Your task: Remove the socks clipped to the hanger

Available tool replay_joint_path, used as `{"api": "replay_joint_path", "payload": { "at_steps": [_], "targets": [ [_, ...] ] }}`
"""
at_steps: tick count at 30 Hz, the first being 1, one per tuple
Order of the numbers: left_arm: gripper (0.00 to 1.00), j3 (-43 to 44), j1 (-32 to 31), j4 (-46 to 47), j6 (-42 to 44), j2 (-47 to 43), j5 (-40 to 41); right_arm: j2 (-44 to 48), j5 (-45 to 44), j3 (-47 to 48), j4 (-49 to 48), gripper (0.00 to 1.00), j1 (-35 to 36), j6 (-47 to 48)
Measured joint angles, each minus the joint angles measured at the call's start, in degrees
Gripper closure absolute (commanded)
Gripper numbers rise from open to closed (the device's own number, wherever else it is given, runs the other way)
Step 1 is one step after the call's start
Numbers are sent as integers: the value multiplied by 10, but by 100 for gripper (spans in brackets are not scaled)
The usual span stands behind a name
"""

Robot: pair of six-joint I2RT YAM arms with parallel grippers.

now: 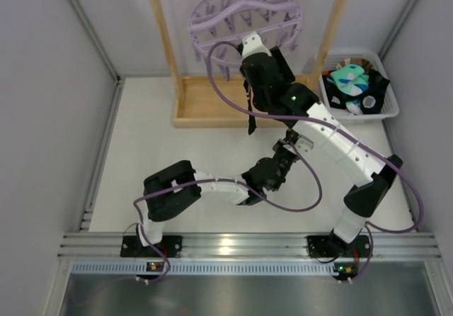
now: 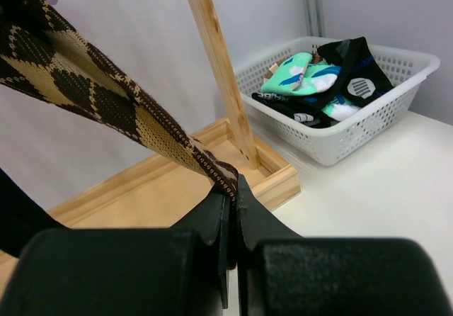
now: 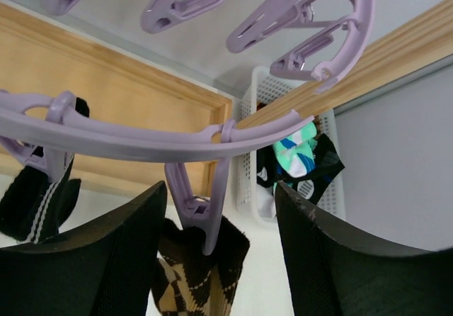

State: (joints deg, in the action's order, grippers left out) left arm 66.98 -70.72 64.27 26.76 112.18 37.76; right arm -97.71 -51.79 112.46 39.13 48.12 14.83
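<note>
The lilac ring hanger (image 1: 212, 25) hangs from the wooden stand. A brown-and-tan argyle sock (image 3: 191, 273) hangs from one lilac clip peg (image 3: 198, 202) on the ring (image 3: 106, 142). My right gripper (image 3: 220, 188) is open, one jaw on each side of that peg, and touches nothing; it sits under the hanger in the top view (image 1: 248, 50). My left gripper (image 2: 235, 181) is shut on the sock's lower end (image 2: 92, 89), which runs taut up to the left. A black sock with white stripes (image 3: 35, 195) is clipped further left.
A white basket (image 1: 386, 100) at the back right holds mint and black socks (image 2: 297, 75). The stand's wooden post (image 2: 219, 68) and base tray (image 1: 205, 107) lie close behind my left gripper (image 1: 287, 146). Grey walls enclose the table.
</note>
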Motion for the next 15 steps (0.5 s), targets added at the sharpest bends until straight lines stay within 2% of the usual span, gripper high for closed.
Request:
{"api": "replay_joint_path", "payload": {
  "at_steps": [5,15],
  "targets": [
    [100,0,-1,0,0,0,-2,-1,-28,-12,-49,50,2,35],
    [100,0,-2,0,-1,0,-4,-14,-44,-16,-83,54,4,58]
  ]
}}
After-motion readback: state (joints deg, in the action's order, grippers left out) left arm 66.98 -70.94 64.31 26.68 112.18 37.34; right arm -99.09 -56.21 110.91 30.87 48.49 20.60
